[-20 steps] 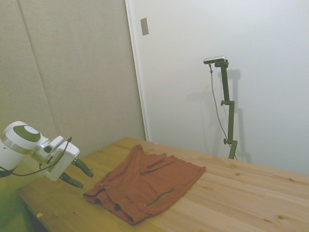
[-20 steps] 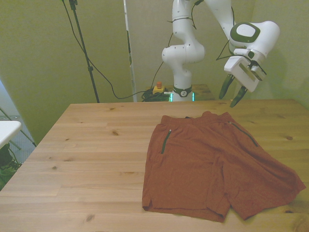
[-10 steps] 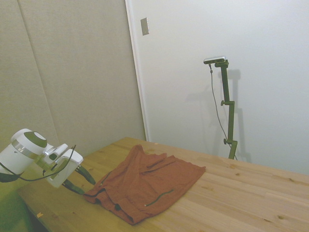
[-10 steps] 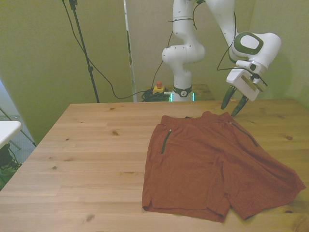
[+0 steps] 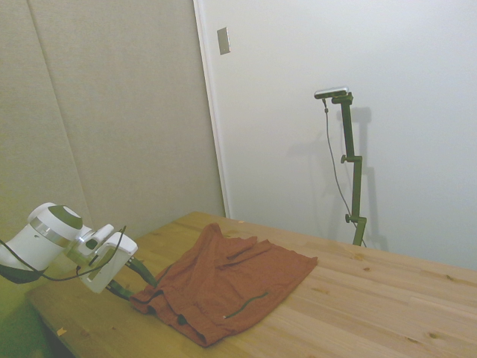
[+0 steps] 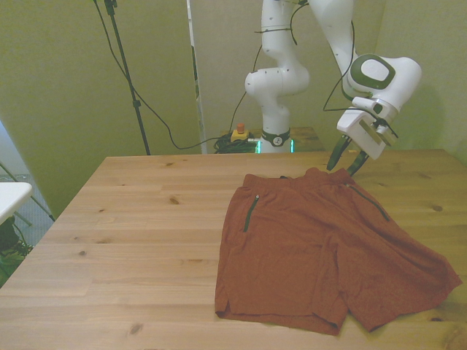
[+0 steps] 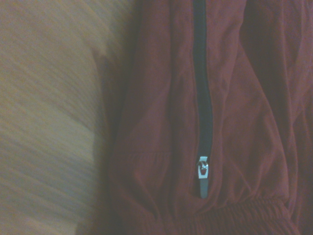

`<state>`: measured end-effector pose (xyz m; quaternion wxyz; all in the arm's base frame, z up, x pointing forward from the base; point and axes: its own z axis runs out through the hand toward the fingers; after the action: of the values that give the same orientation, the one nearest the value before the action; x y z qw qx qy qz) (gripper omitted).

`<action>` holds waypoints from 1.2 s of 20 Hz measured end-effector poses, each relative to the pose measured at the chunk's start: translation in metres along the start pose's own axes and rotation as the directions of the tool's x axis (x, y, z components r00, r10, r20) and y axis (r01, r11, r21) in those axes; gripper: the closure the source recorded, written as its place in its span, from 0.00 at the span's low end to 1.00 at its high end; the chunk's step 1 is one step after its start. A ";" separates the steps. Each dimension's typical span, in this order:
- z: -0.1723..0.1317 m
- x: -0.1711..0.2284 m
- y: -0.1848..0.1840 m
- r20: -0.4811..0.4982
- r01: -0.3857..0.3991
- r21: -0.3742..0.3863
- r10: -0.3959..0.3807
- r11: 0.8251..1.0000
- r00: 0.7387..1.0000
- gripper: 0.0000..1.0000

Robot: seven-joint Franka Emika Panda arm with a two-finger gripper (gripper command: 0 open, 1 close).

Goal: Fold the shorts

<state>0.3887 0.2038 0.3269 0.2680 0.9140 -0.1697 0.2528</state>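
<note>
gripper point(image 6: 344, 164) jaws spread, holding nothing, at shorts' point(image 6: 321, 248) waistband.

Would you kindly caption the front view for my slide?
Open end effector poised at the waistband of shorts spread on the table.

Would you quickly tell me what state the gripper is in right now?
Gripper: open, holding nothing, fingers spread just above the waistband edge of the shorts.
</note>
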 end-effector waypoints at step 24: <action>-0.002 -0.009 -0.010 0.007 0.027 0.015 -0.027 1.000 1.000 1.00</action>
<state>0.3855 0.2143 0.3192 0.2641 0.9190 -0.1562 0.2473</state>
